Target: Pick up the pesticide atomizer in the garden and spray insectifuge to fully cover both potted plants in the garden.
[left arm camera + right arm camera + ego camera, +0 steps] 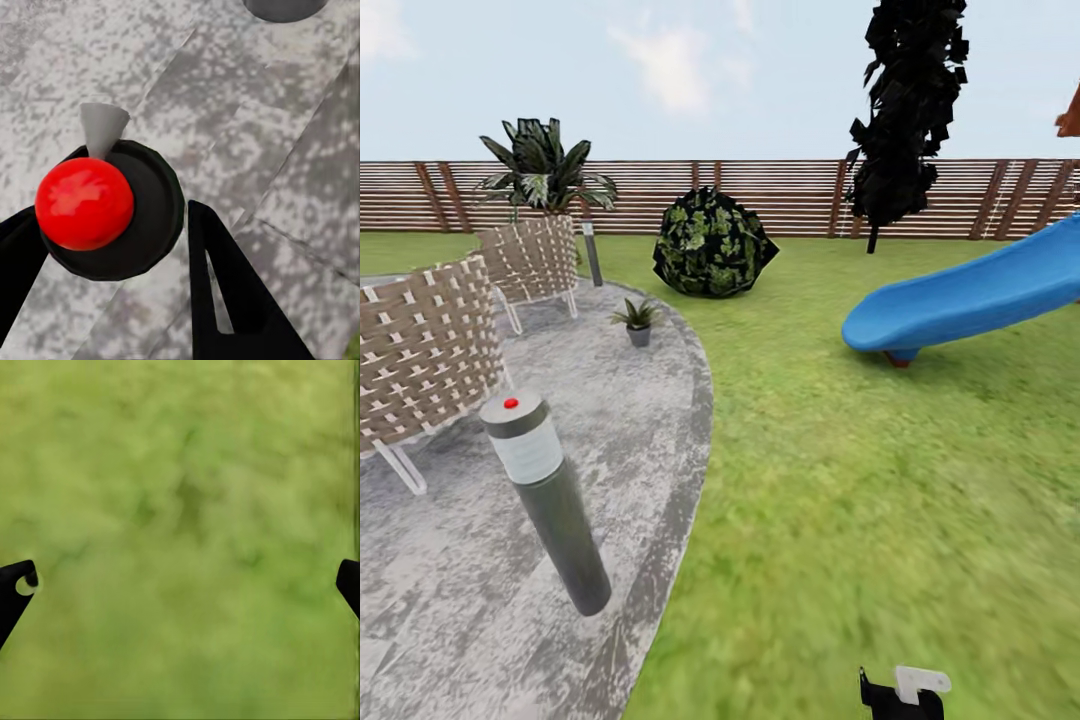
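One small potted plant (pixel 637 320) sat left of centre on the paving (pixel 480 560). Your left gripper (pixel 112 247) held the red-topped black atomizer; right gripper (pixel 180 585) gaped over grass (pixel 180 472).

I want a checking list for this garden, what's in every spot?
Surface: grey speckled stone patio beside green grass lawn.
Job's things: small green-leafed plant in a grey pot stands upright on the patio; black pesticide atomizer with a red ball on top.
Clutter: two woven wicker chairs; grey post lamp with a red dot on top.
Grippers: left tool closed, above the patio, its fingers against both sides of the atomizer; right tool open, above grass.
Cables: nothing seen.
Surroundings: blue plastic slide, round dark bush, wooden slat fence.
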### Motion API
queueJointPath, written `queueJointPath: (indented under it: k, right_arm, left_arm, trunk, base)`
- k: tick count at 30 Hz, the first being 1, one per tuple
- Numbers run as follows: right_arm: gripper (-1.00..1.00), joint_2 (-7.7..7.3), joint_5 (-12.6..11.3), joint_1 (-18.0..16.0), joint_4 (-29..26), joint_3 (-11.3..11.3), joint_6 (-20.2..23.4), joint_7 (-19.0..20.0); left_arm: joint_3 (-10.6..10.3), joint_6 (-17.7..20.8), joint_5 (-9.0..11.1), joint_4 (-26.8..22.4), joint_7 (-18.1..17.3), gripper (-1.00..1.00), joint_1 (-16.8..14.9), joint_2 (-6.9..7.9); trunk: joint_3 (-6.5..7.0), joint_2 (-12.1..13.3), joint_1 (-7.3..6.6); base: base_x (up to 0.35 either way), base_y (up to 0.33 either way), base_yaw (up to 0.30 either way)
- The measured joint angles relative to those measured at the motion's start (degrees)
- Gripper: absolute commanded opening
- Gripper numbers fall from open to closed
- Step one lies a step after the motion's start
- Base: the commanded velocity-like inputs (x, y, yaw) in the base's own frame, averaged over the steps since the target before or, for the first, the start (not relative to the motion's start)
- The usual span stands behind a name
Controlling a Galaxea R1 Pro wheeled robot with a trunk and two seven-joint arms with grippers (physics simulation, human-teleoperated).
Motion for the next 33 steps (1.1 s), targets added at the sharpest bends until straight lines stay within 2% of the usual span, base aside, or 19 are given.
queueJointPath:
  k: [16,33]
  right_arm:
    - [1.00,0.00,0.00,0.00,-0.03,0.00,0.00,0.09]
    - [1.00,0.01,0.01,-0.01,-0.06,0.00,0.02,0.19]
  left_arm:
    - [0.00,0.00,0.06,-0.04,-0.02,-1.00,0.01,0.01]
    - [0.02,-0.01,0.08,-0.07,0.00,-1.00,0.02,0.02]
  trunk:
    - [0.00,0.00,0.00]
    - [0.00,0.00,0.00]
  base:
    - [0.287,-0.150,-0.277]
    - [0.328,-0.063,-0.014]
